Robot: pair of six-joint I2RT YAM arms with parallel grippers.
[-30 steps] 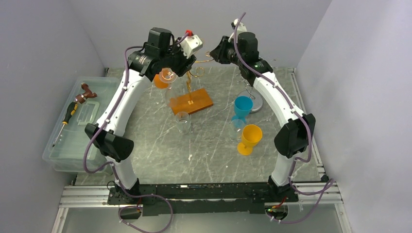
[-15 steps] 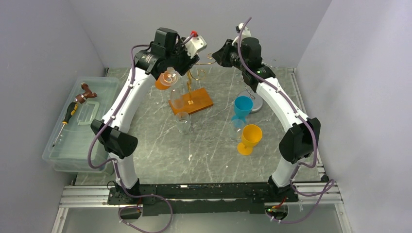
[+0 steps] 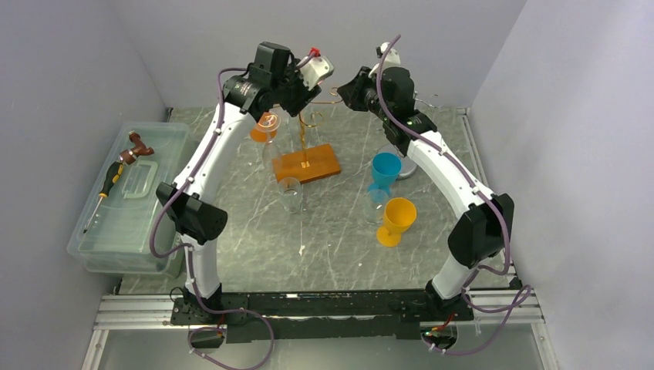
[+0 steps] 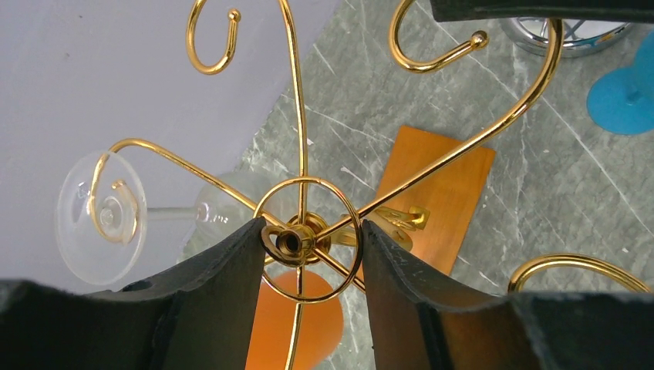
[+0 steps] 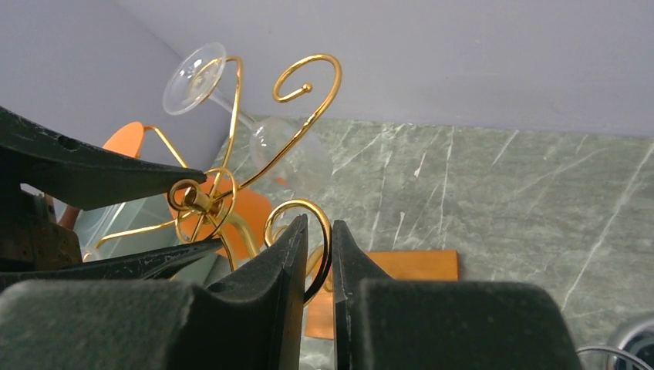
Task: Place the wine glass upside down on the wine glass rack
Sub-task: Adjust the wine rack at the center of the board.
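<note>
The left end effector (image 4: 308, 231) is held with its fingers apart, astride the ringed hub at the top of the gold wire wine glass rack (image 4: 439, 158). Whether the pads press on the ring cannot be told. The right end effector (image 5: 316, 235) is seen almost closed, pinched on one of the rack's curled gold hooks, by which the rack appears to be steadied.

Over the last second the left arm has stayed at the hub and shifted only slightly, and the rack has shifted with it, along with the clear stemmed wine glass (image 4: 166, 210). The glass is now seen hanging bowl-down from a curled arm at the left of the left wrist view, its foot caught in the hook, above the grey marble-patterned counter (image 3: 324, 239). The placement is therefore judged done or all but done. Only release of the rack and withdrawal of both arms seem to be left.

No brand, label or writing can be read in any view.
</note>
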